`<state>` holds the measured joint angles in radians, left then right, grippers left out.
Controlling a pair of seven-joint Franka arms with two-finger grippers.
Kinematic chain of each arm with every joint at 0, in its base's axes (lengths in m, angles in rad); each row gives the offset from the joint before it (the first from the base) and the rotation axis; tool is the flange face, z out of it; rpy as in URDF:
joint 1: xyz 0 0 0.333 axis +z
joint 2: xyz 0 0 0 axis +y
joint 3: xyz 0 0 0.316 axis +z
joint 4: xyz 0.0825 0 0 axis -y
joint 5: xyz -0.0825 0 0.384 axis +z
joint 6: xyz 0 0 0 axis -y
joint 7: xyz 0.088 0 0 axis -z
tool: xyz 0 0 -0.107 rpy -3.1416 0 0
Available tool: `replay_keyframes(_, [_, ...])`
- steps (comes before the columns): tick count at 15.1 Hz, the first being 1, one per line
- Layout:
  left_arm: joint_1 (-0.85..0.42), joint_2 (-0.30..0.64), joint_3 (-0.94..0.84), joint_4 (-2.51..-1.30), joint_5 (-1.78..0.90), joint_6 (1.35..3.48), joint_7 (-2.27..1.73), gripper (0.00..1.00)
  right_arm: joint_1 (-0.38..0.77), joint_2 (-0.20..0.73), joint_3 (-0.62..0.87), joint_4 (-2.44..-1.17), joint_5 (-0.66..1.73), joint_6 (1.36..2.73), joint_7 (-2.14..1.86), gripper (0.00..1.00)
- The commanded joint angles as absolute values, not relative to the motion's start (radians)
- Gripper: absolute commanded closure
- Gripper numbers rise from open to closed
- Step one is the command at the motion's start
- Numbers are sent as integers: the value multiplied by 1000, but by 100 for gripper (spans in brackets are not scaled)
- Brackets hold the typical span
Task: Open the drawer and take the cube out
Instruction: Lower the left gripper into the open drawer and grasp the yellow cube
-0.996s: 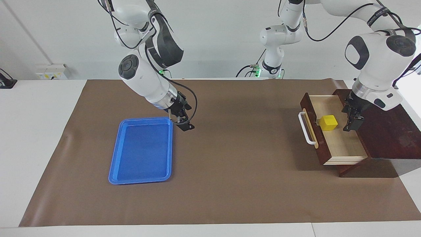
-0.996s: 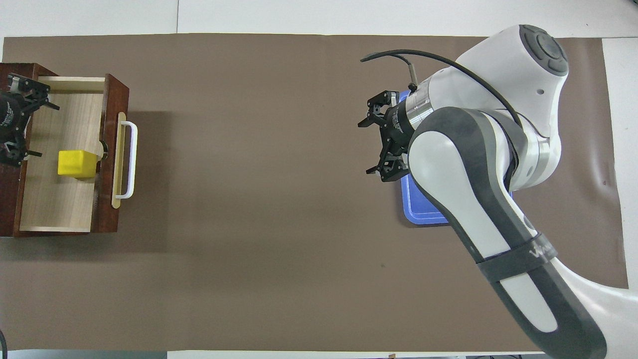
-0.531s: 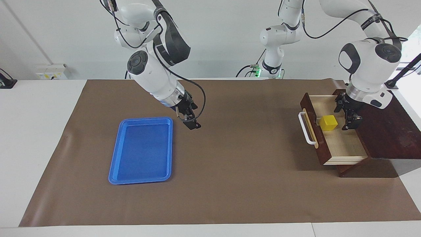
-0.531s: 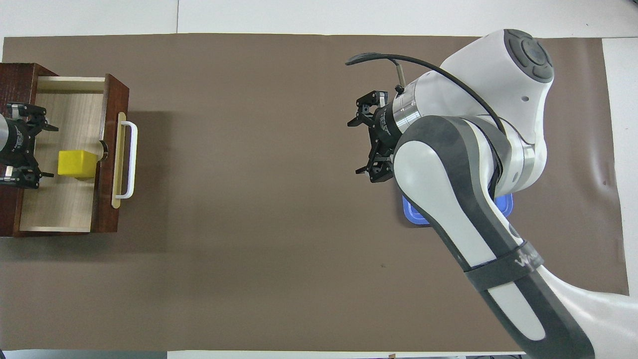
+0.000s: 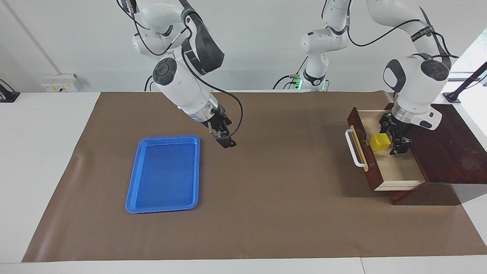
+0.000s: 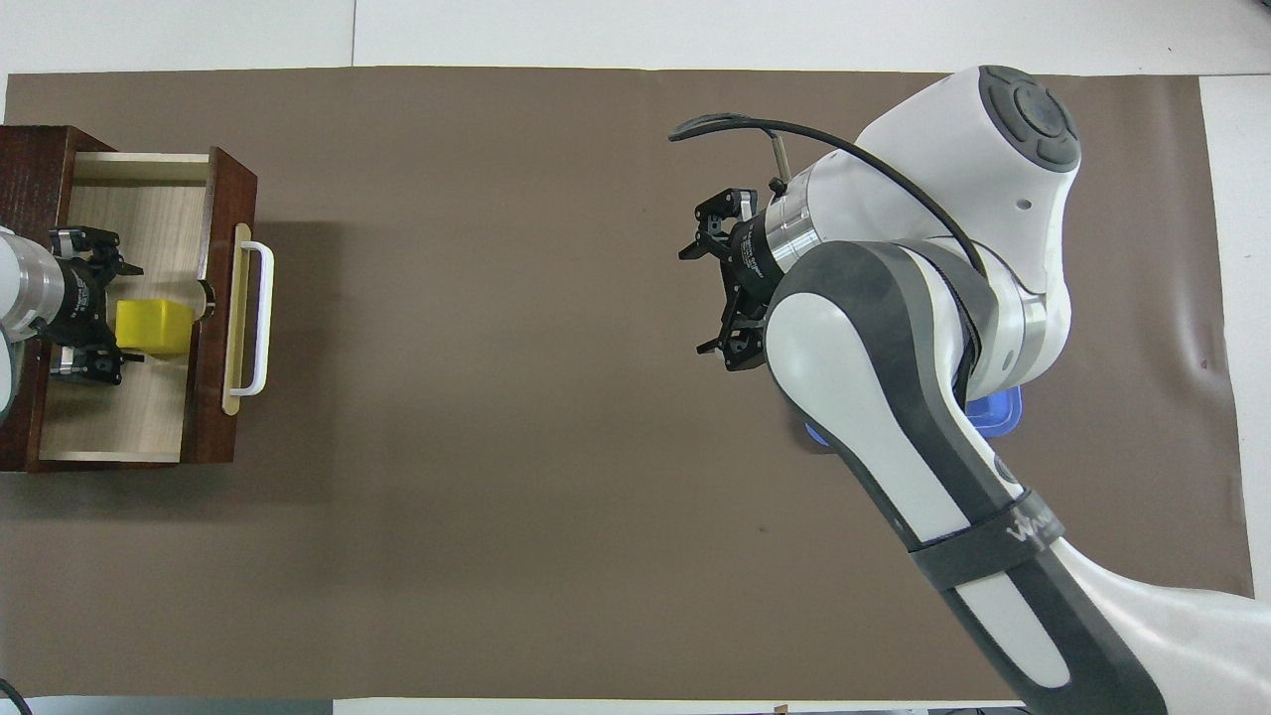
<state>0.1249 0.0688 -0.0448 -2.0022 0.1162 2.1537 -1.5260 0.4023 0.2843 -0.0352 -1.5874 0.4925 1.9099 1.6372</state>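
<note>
**Cube in the pulled-out drawer, left fingers spread beside it**

Facing view: drawer [image 5: 395,167] pulled out of the dark wooden box [image 5: 452,152] at the left arm's end of the surface [image 5: 266,213], white handle [image 5: 353,149] turned toward the middle. Yellow cube [image 5: 379,140] resting on the pale drawer floor, close against the inside of the drawer front. Left gripper [image 5: 395,137] lowered into the drawer just beside the cube, on the box side of it, fingers [image 5: 402,146] released and holding nothing; contact with the cube impossible to tell. Right gripper [image 5: 225,137] hanging over the brown mat near a corner of the blue tray [image 5: 163,175], fingers spread, empty.

Overhead view: cube [image 6: 152,327] lying between the two spread fingers [image 6: 97,366] of the left gripper [image 6: 104,308], only partly within their span. Right gripper [image 6: 717,298] over bare mat, tray [image 6: 998,415] mostly hidden under the arm. Lettering on the arm's dark band, too partial to read.
</note>
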Motion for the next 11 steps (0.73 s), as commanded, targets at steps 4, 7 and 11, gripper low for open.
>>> replay_keyframes(4, [135,49,-51,-2028,101,2180,-1534,87,407,293,-37,-1580,505,1924,1652,1])
replay_keyframes(7, [123,70,-51,-1964,101,2122,-1537,100,408,293,-37,-1582,503,1924,1651,1])
replay_keyframes(11, [66,126,-51,-1677,77,1811,-1560,100,407,293,-37,-1580,505,1922,1652,1])
